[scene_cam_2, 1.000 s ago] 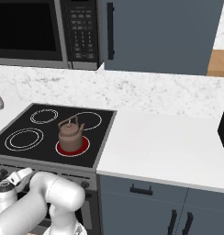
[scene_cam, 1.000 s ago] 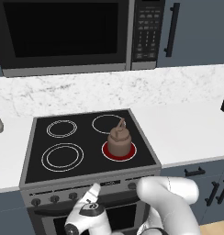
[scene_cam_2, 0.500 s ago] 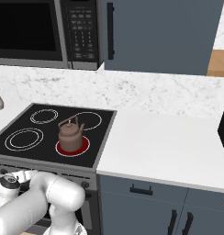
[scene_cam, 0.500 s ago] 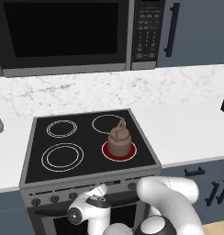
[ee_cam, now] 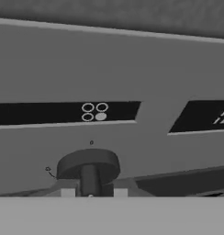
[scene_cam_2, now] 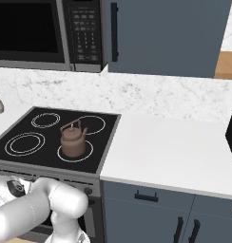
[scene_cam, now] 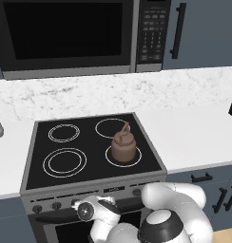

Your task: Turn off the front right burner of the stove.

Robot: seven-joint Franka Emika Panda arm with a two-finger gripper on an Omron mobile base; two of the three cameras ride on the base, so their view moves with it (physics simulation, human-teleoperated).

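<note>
Now the end effector [scene_cam: 84,210] sits low against the stove's [scene_cam: 65,135] grey front panel, at the row of small dark knobs. Up close, a round knob [ee_cam: 88,166] lies right at the fingertips, beneath a four-ring burner icon [ee_cam: 94,112]; whether the fingers are open or closed on it cannot be told. On the front right burner [scene_cam: 122,155], a thin white ring, stands a brown kettle [scene_cam: 123,144]. White counter [scene_cam_2: 175,152] flanks the range.
</note>
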